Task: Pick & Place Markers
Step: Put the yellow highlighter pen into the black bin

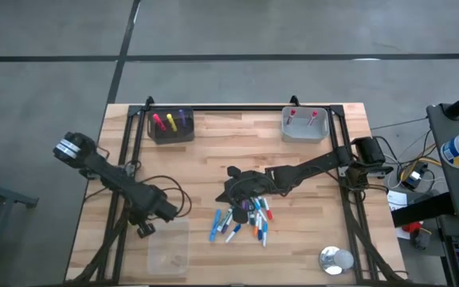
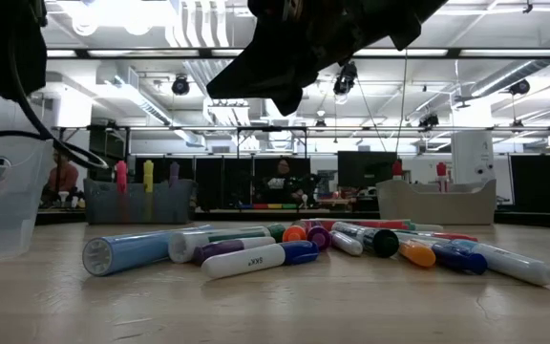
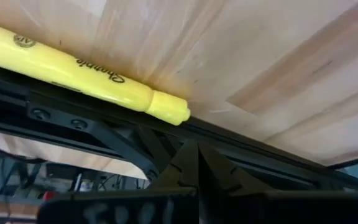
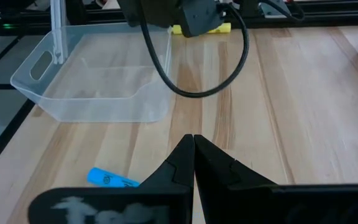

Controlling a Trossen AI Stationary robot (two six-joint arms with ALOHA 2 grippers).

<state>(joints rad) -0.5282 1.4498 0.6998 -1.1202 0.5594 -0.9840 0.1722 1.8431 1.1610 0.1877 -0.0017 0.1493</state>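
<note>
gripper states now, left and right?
Left gripper: shut, empty, near the clear bin.
Right gripper: shut, empty, above the markers.

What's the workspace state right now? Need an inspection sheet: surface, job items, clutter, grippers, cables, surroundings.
Surface: wooden table in a black frame, bare behind the marker pile.
Job's things: pile of markers near the front; three markers upright in the dark bin; two red-capped ones in the grey bin; a yellow highlighter lies against the frame rail; clear plastic tray holds nothing visible.
Clutter: round metal object at the front right corner.
Grippers: left gripper shut, beside the clear tray; right gripper shut, over the pile, holding nothing.
Cables: black cable looped by the left arm.
Surroundings: people seated behind the table.
</note>
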